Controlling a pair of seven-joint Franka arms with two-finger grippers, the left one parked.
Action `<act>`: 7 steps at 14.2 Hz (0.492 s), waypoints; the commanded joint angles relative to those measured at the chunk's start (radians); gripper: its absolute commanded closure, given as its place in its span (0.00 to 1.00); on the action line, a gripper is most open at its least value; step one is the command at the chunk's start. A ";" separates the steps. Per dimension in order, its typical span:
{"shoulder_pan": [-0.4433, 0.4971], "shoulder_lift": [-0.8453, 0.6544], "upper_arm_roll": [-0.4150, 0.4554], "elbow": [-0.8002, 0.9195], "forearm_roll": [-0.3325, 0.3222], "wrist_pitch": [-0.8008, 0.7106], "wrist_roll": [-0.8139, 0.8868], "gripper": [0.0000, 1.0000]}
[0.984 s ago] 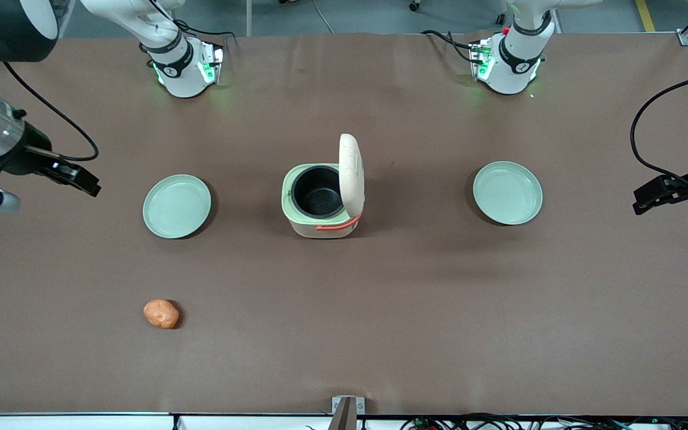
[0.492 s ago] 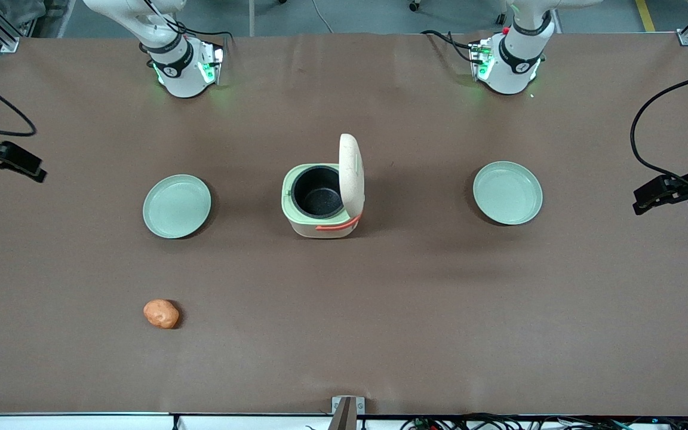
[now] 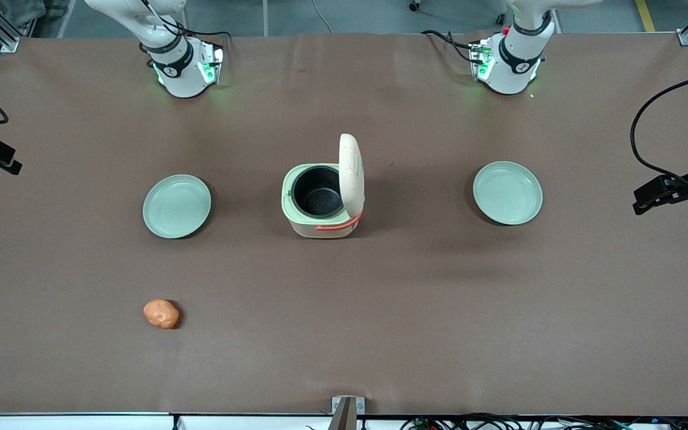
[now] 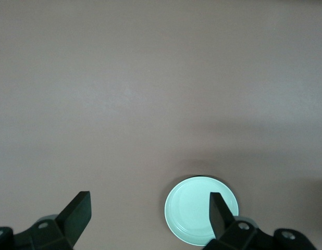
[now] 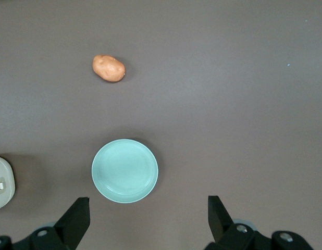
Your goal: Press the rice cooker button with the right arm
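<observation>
- Since one second ago my hand [image 5: 145,221] has pulled away toward the working arm's end of the bench [image 3: 380,334], and it hangs there released, fingers [image 5: 77,213] wide apart, holding nothing.
- Rice cooker [image 3: 322,201] stands in the middle of the bench, lid [image 3: 351,174] upright and black pot exposed, so I judge the button is already pressed; I cannot see the button now.
- Below my hand lie a green plate [image 5: 124,170] and a potato [image 5: 109,68], both untouched.
</observation>
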 commanded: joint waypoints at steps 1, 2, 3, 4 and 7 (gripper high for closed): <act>-0.028 -0.012 0.016 -0.011 0.019 0.009 -0.014 0.00; -0.038 -0.011 0.021 -0.011 0.019 0.011 -0.014 0.00; -0.070 -0.009 0.031 -0.011 0.025 0.011 -0.017 0.00; -0.089 -0.009 0.039 -0.010 0.042 0.011 -0.046 0.00; -0.086 -0.011 0.036 -0.011 0.050 0.020 -0.063 0.00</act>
